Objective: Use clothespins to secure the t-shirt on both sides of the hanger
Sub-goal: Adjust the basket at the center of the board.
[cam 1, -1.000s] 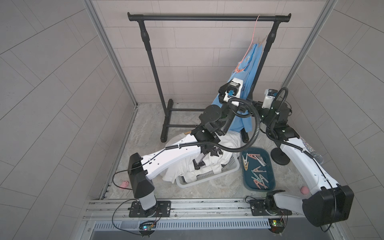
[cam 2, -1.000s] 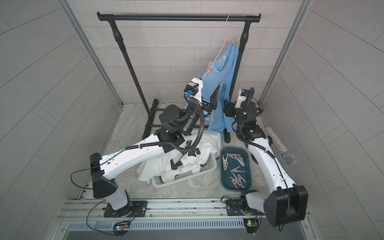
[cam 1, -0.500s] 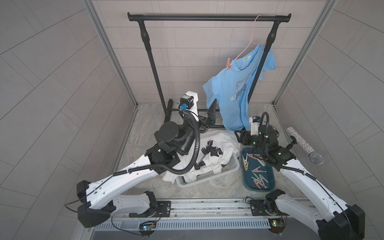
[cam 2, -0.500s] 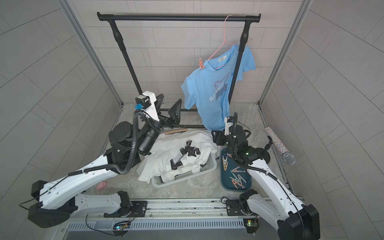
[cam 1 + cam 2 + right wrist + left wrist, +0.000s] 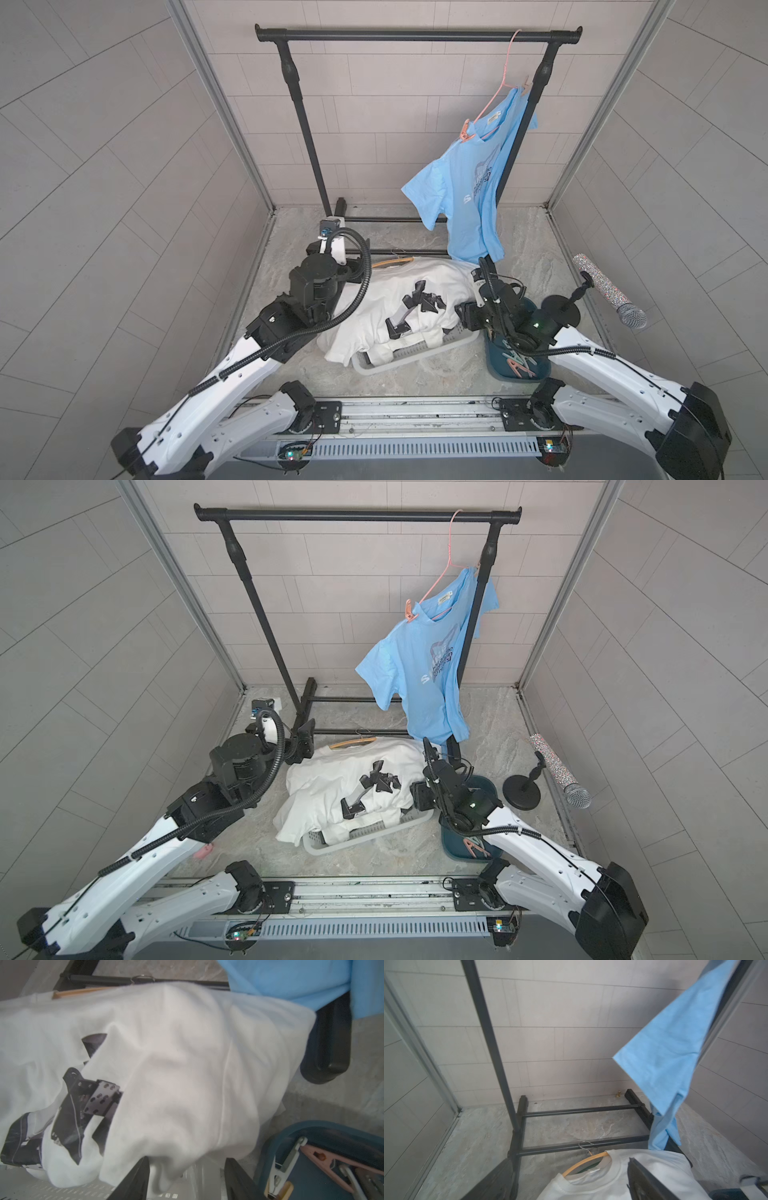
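Withdraws from the t-shirt (image 5: 465,195) toward the front edge of the floor (image 5: 419,380), left end effector (image 5: 569,1160) and right end effector (image 5: 187,1158) released, empty. Leaves a clothespin (image 5: 467,134) on one hanger (image 5: 489,104) shoulder, seemingly a second clothespin (image 5: 525,82) opposite, over the back-right corner. Probably done.

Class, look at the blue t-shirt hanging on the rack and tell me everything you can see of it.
The blue t-shirt is light blue, soft-looking cloth, short-sleeved, with a grey-and-white chest print and a white neck label. It hangs limp and aslant on a pink hanger hooked over the black rack beside one post, which crosses in front of it. A peach clothespin clips the near shoulder. Its hem hangs low, near the rack's foot.
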`<state>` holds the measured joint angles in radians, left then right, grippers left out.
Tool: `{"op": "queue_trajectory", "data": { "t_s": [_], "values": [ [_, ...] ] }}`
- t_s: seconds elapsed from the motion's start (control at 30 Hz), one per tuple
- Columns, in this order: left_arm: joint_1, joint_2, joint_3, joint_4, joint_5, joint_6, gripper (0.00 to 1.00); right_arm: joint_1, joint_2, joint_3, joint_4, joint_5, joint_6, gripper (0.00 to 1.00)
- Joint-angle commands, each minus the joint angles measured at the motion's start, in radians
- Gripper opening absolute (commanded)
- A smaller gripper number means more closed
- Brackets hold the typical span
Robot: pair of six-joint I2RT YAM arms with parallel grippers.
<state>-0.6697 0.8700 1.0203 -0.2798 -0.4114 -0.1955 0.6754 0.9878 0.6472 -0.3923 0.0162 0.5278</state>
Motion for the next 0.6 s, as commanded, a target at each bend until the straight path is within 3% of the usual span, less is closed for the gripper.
{"op": "queue_trajectory", "data": {
  "t_s": [0.0, 0.17, 0.57],
  "values": [
    [0.091, 0.002, -0.024, -0.083, 0.154, -0.092, 0.89, 0.053, 0.002, -0.019, -0.050, 0.044, 0.046, 0.57],
    [0.210, 0.046, -0.037, -0.078, 0.272, -0.140, 0.89, 0.157, 0.000, -0.020, -0.112, 0.085, 0.090, 0.52],
    [0.265, 0.120, -0.056, -0.071, 0.292, -0.072, 0.89, 0.369, -0.030, -0.074, -0.165, 0.188, 0.248, 0.50]
  ]
}}
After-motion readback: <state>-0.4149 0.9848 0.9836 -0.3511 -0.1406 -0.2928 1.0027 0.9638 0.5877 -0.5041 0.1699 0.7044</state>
